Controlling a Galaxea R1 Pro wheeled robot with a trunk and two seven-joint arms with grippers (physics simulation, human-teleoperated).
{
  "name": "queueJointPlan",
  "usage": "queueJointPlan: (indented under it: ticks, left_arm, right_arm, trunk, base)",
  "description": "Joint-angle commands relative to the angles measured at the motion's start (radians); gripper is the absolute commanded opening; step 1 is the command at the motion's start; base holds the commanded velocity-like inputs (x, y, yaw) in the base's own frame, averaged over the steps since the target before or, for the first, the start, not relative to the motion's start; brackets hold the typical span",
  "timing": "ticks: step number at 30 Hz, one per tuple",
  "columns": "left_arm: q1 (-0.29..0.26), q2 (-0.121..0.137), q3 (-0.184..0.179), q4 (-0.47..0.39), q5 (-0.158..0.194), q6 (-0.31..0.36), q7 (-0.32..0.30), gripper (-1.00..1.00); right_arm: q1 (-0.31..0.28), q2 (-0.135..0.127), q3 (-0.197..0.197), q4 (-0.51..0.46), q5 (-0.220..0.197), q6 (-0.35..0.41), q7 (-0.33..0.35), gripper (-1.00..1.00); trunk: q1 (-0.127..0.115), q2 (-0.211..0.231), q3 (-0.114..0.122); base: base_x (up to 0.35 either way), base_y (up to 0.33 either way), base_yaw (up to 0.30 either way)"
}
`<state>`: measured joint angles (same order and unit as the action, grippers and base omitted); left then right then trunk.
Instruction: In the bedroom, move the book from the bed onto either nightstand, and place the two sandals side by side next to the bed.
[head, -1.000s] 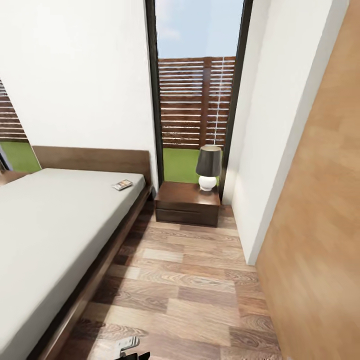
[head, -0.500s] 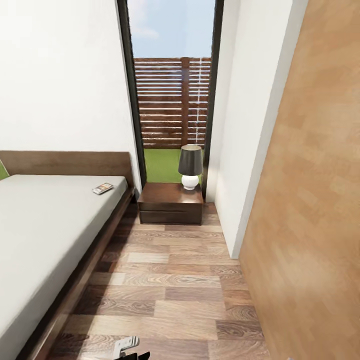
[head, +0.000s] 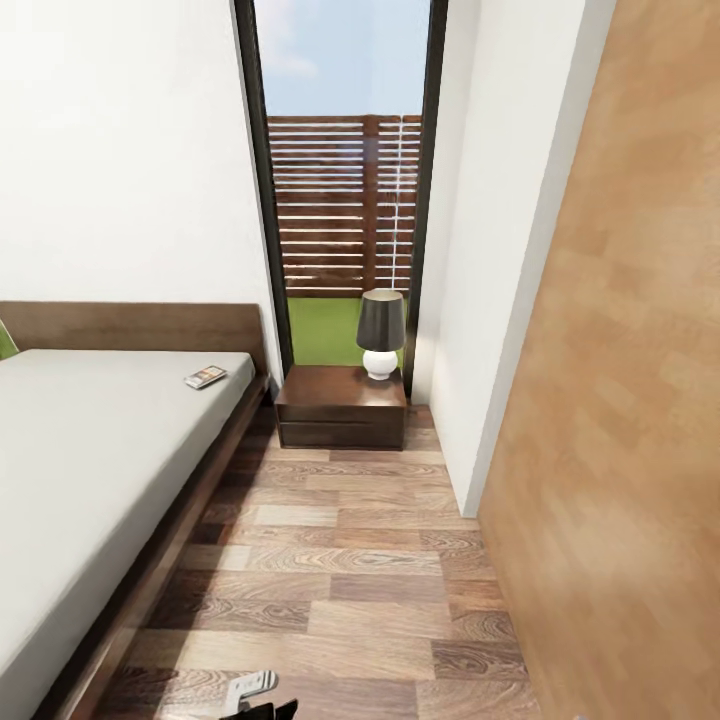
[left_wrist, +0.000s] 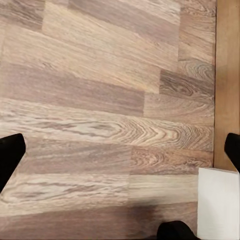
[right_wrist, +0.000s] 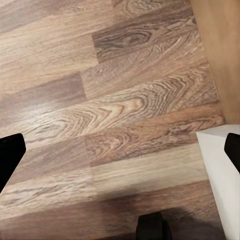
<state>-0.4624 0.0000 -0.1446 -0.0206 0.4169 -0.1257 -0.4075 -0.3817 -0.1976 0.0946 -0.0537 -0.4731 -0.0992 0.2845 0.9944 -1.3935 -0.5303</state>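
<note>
small book (head: 205, 377) flat near grey bed's (head: 90, 450) headboard corner, dark 2-drawer nightstand (head: 342, 407) beside

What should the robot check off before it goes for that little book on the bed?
1. Book lying flat on the bed, near the headboard corner: ok.
2. Nightstand top has bare room beside the lamp: ok.
3. Floor strip between bed and nightstand free of obstacles: ok.
4. Left tool open, nothing held: ok.
5. Right tool open, nothing held: ok.
6. Where the sandals are: cannot tell.
</note>
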Motion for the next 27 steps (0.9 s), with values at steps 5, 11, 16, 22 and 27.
queueJointPlan:
  ticks: [5, 11, 16, 22, 27]
  left_arm:
    - [-0.001, -0.018, -0.011, 0.001, 0.006, -0.035, 0.296, 1.0]
    - [0.0, -0.04, -0.012, 0.001, 0.006, -0.037, 0.367, 1.0]
    - [0.002, -0.042, -0.012, 0.001, 0.006, -0.036, 0.372, 1.0]
    - [0.004, -0.043, -0.012, 0.001, 0.006, -0.036, 0.372, 1.0]
    - [0.004, -0.043, -0.012, 0.001, 0.006, -0.035, 0.372, 1.0]
  right_arm:
    - [-0.001, 0.001, 0.009, 0.002, -0.009, -0.004, 0.004, 1.0]
    - [0.0, 0.001, 0.008, 0.002, -0.009, -0.004, 0.005, 1.0]
    - [-0.001, 0.001, 0.008, 0.003, -0.009, -0.004, 0.007, 1.0]
    - [-0.001, 0.001, 0.008, 0.003, -0.009, -0.004, 0.007, 1.0]
    - [0.0, 0.001, 0.008, 0.003, -0.009, -0.004, 0.007, 1.0]
  trunk:
    - [0.0, -0.001, -0.001]
    - [0.0, -0.001, -0.001]
    - [0.0, -0.001, 0.001]
    - [0.0, -0.001, 0.009]
    - [0.0, -0.001, 0.017]
  base:
    - [0.0, 0.0, 0.0]
    - [0.0, 0.0, 0.0]
    - [0.0, 0.0, 0.0]
    - [0.0, 0.0, 0.0]
    - [0.0, 0.0, 0.0]
